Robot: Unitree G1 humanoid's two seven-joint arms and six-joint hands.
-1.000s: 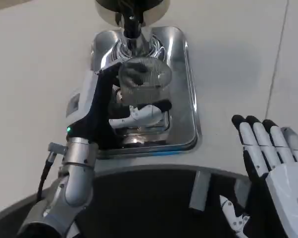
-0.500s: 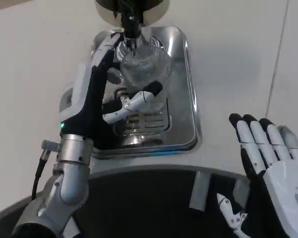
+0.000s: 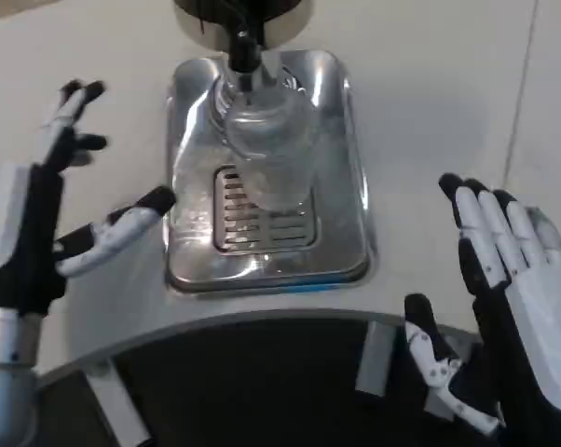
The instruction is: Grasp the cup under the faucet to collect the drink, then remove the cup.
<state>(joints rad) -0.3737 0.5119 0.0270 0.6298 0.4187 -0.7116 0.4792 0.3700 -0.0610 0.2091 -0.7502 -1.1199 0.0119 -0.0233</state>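
Clear cup (image 3: 266,154) stands on steel drip tray (image 3: 346,186) under faucet (image 3: 243,51). Left hand (image 3: 47,219) beside tray, fingers spread, empty. Right hand (image 3: 509,307) spread, empty, over tabletop (image 3: 448,102).

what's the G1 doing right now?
Drink-dispensing task. The clear cup stands on the steel drip tray under the faucet, and neither hand is holding it. The left hand is open, off to the tray's left with fingers spread. The right hand is open too, over the table to the tray's right. Whether any drink is in the cup can't be told.
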